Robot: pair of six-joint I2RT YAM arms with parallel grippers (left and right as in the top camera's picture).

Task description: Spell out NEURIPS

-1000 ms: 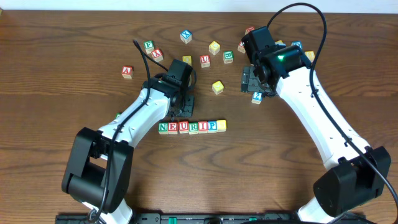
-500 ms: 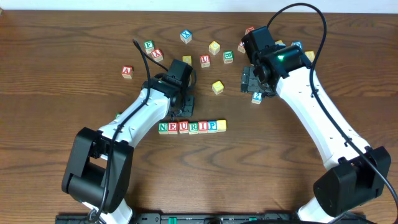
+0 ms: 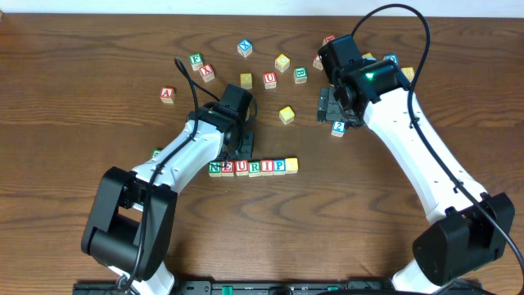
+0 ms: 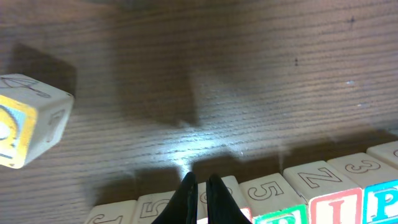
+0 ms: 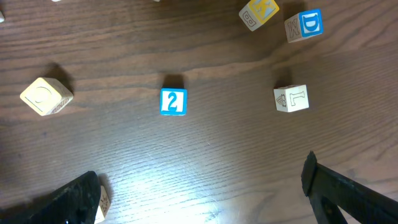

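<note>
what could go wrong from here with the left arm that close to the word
1. The left jaws hang shut just over the letter row; a sideways slip may knock its blocks out of line.
2. The right jaws are open above the blue 2 block, a digit; grabbing it would not help the word.

The left gripper (image 3: 234,156) covers part of the block row's (image 3: 260,166) start, and the left wrist view cuts off its bottom.
</note>
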